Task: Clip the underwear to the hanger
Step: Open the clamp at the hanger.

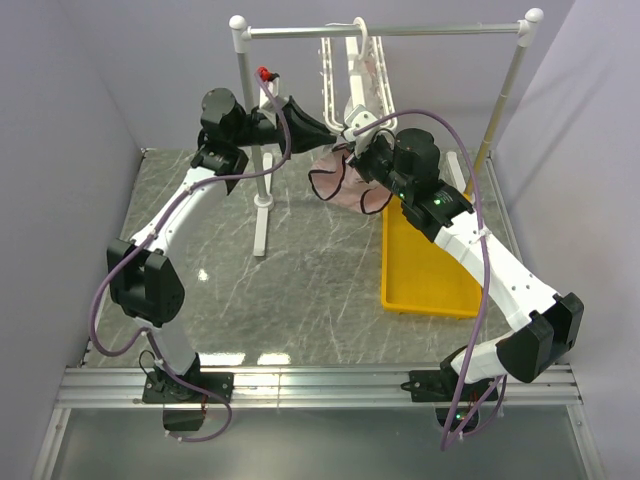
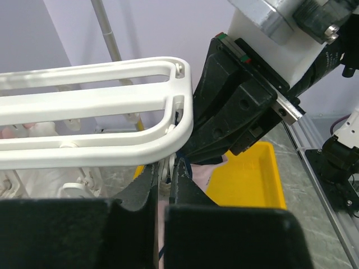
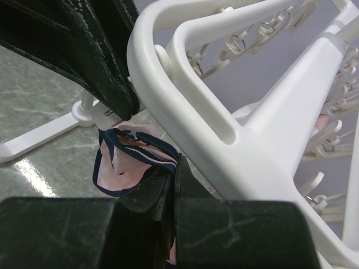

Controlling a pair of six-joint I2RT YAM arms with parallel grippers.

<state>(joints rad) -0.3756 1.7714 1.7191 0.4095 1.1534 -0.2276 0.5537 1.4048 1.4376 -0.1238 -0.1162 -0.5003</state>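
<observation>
The white hanger (image 1: 352, 75) hangs from the rail, and its frame (image 2: 84, 112) fills the left wrist view. My left gripper (image 1: 338, 132) reaches under its near end and is shut on a small white dangling clip (image 2: 166, 168). Pale pink underwear (image 1: 335, 185) with navy trim (image 3: 126, 162) hangs just below that clip. My right gripper (image 3: 176, 161) is shut on its navy waistband, right under the hanger (image 3: 224, 123). The left gripper's black fingers (image 3: 95, 50) stand just above the fabric. Another pink piece (image 1: 371, 63) hangs further along the hanger.
The grey rail stand (image 1: 262, 150) with white ball ends rises behind the arms, its foot on the marble table. A yellow tray (image 1: 425, 265) lies at the right, below my right arm. Grey walls close in on both sides.
</observation>
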